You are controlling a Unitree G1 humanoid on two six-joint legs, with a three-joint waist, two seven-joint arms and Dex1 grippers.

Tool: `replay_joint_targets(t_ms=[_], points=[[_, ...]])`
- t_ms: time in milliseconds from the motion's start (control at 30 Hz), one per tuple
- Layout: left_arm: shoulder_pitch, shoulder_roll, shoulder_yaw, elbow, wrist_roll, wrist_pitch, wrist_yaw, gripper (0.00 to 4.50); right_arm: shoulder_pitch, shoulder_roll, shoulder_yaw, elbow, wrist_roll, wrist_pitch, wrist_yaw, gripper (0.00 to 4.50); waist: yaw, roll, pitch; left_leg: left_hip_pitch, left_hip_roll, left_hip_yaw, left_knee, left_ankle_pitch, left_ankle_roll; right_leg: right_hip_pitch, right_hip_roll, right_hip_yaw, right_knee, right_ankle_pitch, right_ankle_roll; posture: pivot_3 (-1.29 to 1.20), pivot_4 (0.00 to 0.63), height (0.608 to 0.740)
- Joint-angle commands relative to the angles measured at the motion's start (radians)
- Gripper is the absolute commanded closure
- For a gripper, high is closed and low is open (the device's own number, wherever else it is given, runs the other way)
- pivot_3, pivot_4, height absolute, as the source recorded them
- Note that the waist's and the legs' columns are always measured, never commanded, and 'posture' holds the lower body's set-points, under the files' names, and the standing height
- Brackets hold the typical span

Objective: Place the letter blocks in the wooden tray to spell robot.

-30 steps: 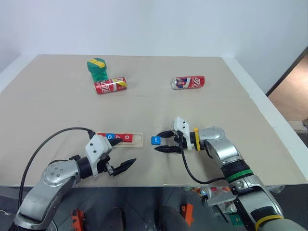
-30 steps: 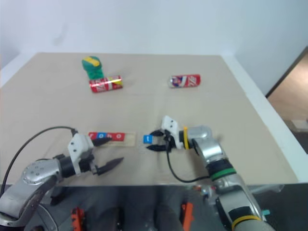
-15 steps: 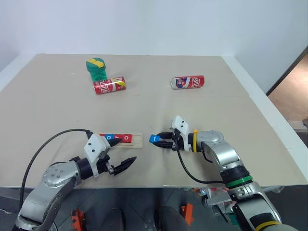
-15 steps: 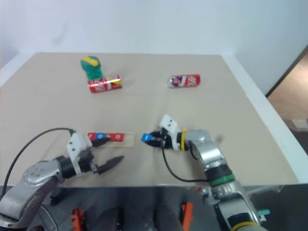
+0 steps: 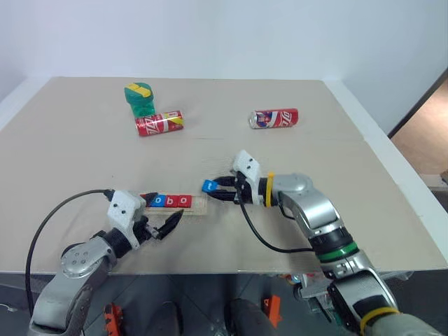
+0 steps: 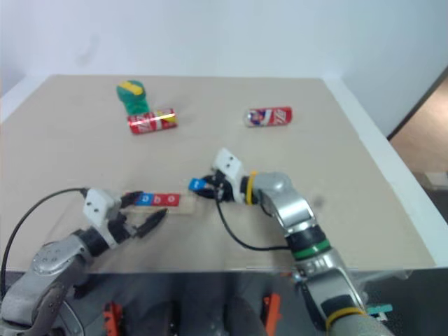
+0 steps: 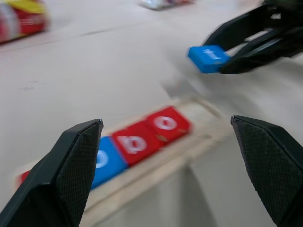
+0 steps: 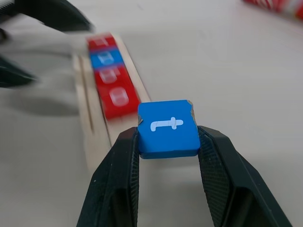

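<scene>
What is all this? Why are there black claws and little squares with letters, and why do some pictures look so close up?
It's a robot with two arms. Two pictures come from cameras on its head, looking down at a table. The two close-up ones come from a small camera on each wrist, so you see each tool's black fingers.

On the table lies a wooden tray with four letter blocks already in it: red, blue, red, red. Farther back are two red cans on their sides and a green and yellow object.

The right tool pinches a blue block with the letter t, held just past the tray's free end. The left tool is open and holds nothing, beside the tray.
</scene>
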Motion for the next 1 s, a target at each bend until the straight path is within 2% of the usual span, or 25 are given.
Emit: replay_joint_targets(t_ms=[33,333,933,1000], points=[[-0.002,-0.006,0.002,-0.023,0.012,-0.001,0.019,0.00,-0.018,0.003,0.030,0.033,-0.009,-0.033,0.030,3.30,0.003,0.000,0.000,-0.001,0.000,-0.001,0.000,0.000,0.000,0.000,0.000,0.000,0.000,-0.001,0.001,0.00,0.150,0.740],[-0.002,-0.020,-0.013,-0.039,0.015,0.008,0.043,0.00,-0.032,0.010,0.080,0.111,-0.044,-0.111,0.079,3.30,0.003,0.000,0.000,-0.012,-0.001,-0.001,0.001,-0.003,-0.004,-0.008,-0.001,0.000,0.000,-0.001,0.003,0.00,0.150,0.740],[0.017,-0.029,-0.021,-0.059,0.025,0.015,0.042,0.00,-0.055,0.051,0.101,0.190,-0.082,-0.177,0.101,3.30,0.001,0.000,0.000,-0.011,0.000,-0.001,0.003,-0.003,-0.004,-0.008,0.000,-0.001,0.000,-0.001,0.003,0.00,0.150,0.740],[0.019,-0.029,-0.021,-0.060,0.026,0.016,0.040,0.00,-0.060,0.054,0.098,0.201,-0.082,-0.178,0.101,2.29,0.001,0.000,0.000,-0.011,0.000,-0.001,0.003,-0.003,-0.004,-0.008,0.000,-0.001,0.000,0.000,0.003,0.00,0.150,0.740]])
